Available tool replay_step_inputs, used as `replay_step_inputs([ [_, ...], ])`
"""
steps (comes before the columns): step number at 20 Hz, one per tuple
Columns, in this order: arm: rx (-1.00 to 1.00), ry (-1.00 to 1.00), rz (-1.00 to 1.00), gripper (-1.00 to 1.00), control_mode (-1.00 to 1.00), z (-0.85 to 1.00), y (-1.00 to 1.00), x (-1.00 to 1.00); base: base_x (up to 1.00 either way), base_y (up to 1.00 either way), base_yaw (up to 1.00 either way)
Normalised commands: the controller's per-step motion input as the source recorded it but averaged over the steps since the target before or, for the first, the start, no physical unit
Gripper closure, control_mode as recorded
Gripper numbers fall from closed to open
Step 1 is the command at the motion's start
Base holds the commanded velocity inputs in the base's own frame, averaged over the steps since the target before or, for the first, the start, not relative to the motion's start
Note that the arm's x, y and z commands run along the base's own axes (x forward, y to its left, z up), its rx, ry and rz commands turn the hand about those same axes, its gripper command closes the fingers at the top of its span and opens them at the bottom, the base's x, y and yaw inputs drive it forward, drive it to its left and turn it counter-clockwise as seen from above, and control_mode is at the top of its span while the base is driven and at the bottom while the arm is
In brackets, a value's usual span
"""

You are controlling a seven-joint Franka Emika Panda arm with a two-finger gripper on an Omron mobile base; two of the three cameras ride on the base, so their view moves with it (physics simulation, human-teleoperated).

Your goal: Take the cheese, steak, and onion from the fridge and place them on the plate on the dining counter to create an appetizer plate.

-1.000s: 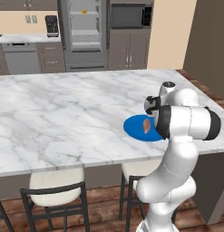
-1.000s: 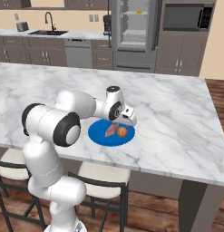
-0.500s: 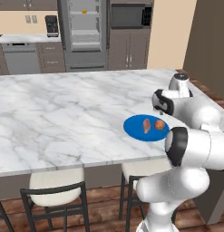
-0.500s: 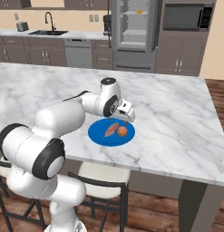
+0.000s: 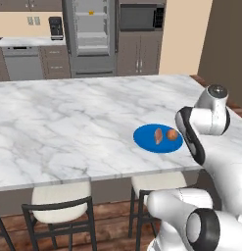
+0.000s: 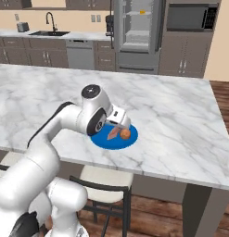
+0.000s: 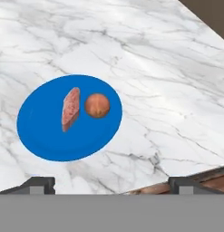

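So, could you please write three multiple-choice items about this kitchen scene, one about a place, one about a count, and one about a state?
1. Where does the onion lie?
A. on the plate, beside the steak
B. on the bare dining counter
C. on a stool

2. How many food items are on the plate?
A. one
B. two
C. three

3. How is the fridge?
A. shut
B. open, shelves showing
C. hidden by the arm

Key: 1 A, both foods rest on the blue disc; 2 B, steak and onion, no cheese there; 3 B, its pale shelves are visible.
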Motion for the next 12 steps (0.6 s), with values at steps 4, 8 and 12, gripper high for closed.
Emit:
replay_step_inputs([
  [4, -0.08, -0.01, 0.03, -1.0, -1.0, 0.33, 0.54, -0.77, 0.0, 0.0, 0.0],
  [8, -0.1, 0.0, 0.05, -1.0, -1.0, 0.35, 0.51, -0.82, 0.0, 0.0, 0.0],
  [12, -0.1, -0.01, 0.09, -1.0, -1.0, 0.29, 0.37, -0.96, 0.0, 0.0, 0.0],
])
